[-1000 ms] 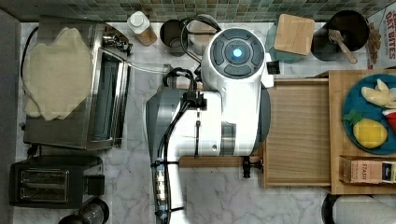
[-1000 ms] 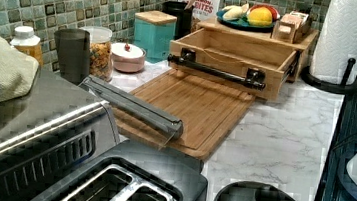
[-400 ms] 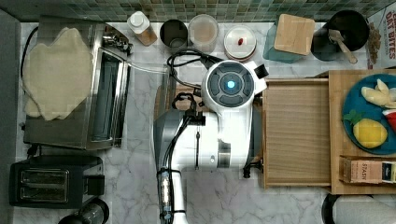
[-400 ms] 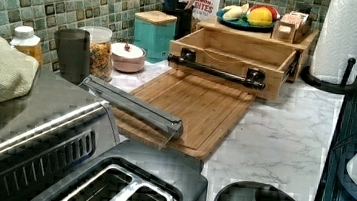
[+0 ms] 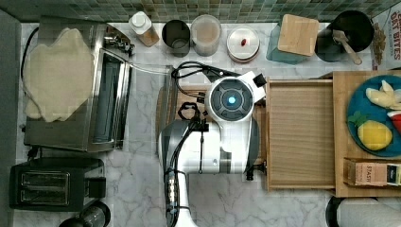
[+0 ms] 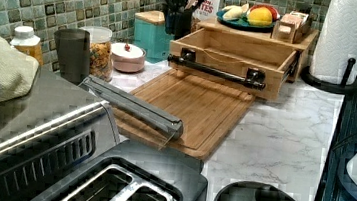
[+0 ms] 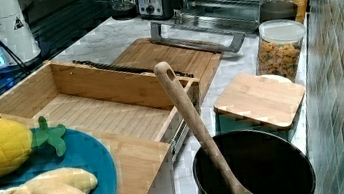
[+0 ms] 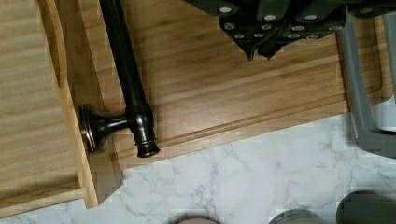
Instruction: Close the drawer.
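The light-wood drawer (image 5: 300,135) stands pulled out from under the wooden shelf at the top view's right, and nothing lies in it. Its dark bar handle (image 6: 215,70) faces the cutting board. In the wrist view the handle (image 8: 126,79) runs beside the drawer front (image 8: 32,102), and my gripper (image 8: 259,51) hangs over the cutting board a short way from it, fingers shut on nothing. In the top view the arm's wrist (image 5: 231,99) sits over the board just left of the drawer front, covering the gripper.
The darker cutting board (image 6: 191,107) lies before the drawer. A toaster oven (image 5: 75,85) with its door (image 6: 130,106) down borders it. Jars (image 5: 205,33) line the back wall. A toaster (image 5: 52,182), a paper towel roll (image 6: 351,38) and a fruit plate (image 5: 354,118) stand around.
The arm's wrist has come down over the cutting board beside the drawer front. The drawer is just as far out as before.
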Controlling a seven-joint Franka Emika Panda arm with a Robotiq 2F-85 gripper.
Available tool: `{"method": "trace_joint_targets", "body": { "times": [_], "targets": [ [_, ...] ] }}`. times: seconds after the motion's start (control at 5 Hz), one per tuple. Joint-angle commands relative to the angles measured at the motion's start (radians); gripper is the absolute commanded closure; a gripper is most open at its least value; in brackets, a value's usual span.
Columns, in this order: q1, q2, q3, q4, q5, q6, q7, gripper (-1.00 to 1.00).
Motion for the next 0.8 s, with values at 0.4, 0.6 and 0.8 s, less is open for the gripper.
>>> {"method": "trace_joint_targets", "body": {
  "times": [0.4, 0.6, 0.8],
  "targets": [
    [-0.027, 0.028, -0.033, -0.161, -0.090, 0.199, -0.092, 1.00],
    [-0.038, 0.059, -0.043, -0.164, -0.100, 0.215, -0.120, 1.00],
    [-0.054, 0.065, -0.056, -0.183, -0.093, 0.254, -0.163, 1.00]
  ]
}}
